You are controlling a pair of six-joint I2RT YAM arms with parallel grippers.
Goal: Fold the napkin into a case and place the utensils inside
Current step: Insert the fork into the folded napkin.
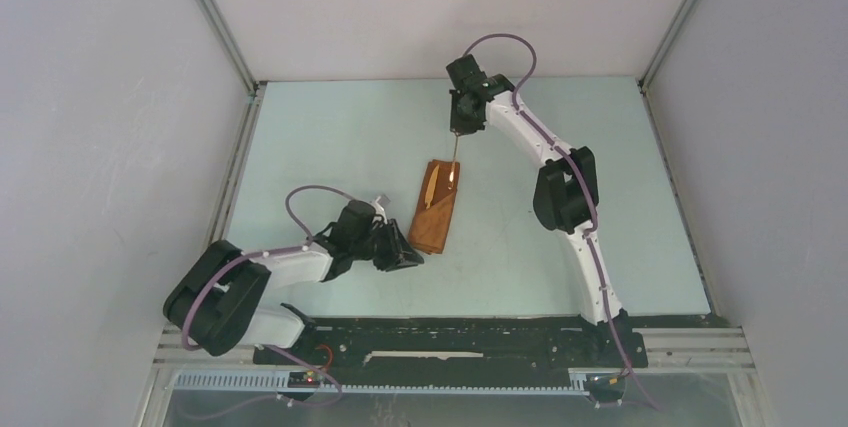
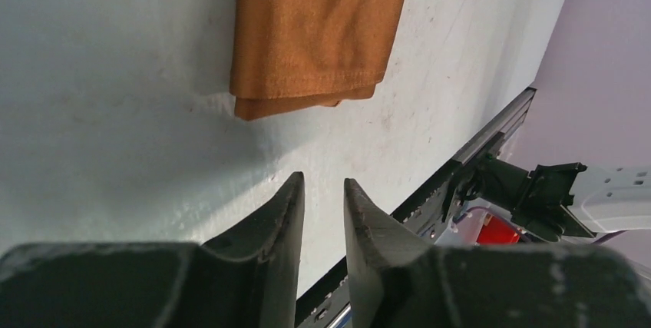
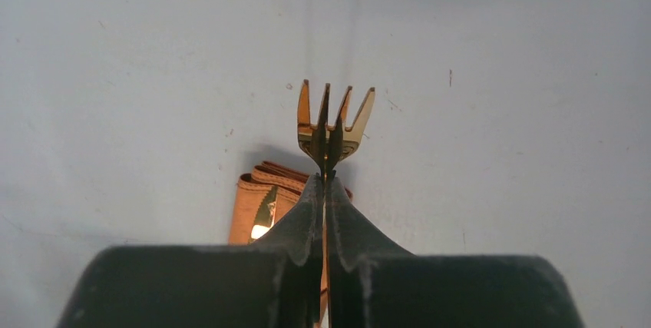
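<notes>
Centre frame, the right jaws pinch the golden fork (image 3: 349,134) above the rust-orange case (image 1: 435,227); left jaws, slightly spread and empty, sit beside its lower end.

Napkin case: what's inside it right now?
One golden utensil, upper part showing, the rest covered by the case. The fork is pinched in the right gripper over the case's far end; handle tip unclear.

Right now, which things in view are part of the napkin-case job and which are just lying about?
Job: case; fork, clamped in the right fingers; second golden utensil, lying at the case's far end; left fingers, slightly apart, empty, near the case.
Lying about: no loose items; only the table, black base rail, purple cables.
</notes>
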